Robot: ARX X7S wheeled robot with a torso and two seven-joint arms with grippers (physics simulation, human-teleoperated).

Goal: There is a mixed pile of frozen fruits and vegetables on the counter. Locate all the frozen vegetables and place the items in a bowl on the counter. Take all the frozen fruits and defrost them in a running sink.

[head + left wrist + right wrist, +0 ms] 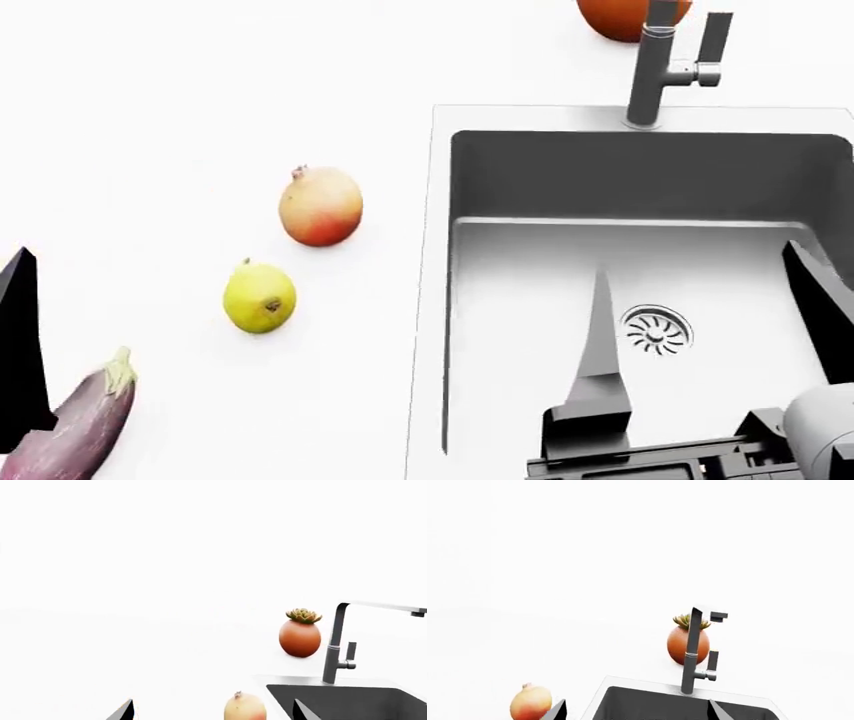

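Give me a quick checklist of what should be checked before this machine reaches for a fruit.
1. Round crowned fruit on the counter, unobstructed: ok.
2. Yellow pear-shaped fruit on the counter, apart from it: ok.
3. Sink basin empty: ok.
4. Water running from faucet: not ok, none visible.
5. Left tool open and empty: ok.
6. Right tool open, over the sink: ok.

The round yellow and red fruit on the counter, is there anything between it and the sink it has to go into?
Nothing visible. The round fruit lies on bare counter beside the sink, with clear white surface up to the sink's near rim. The smaller yellow fruit and the eggplant lie off that path.
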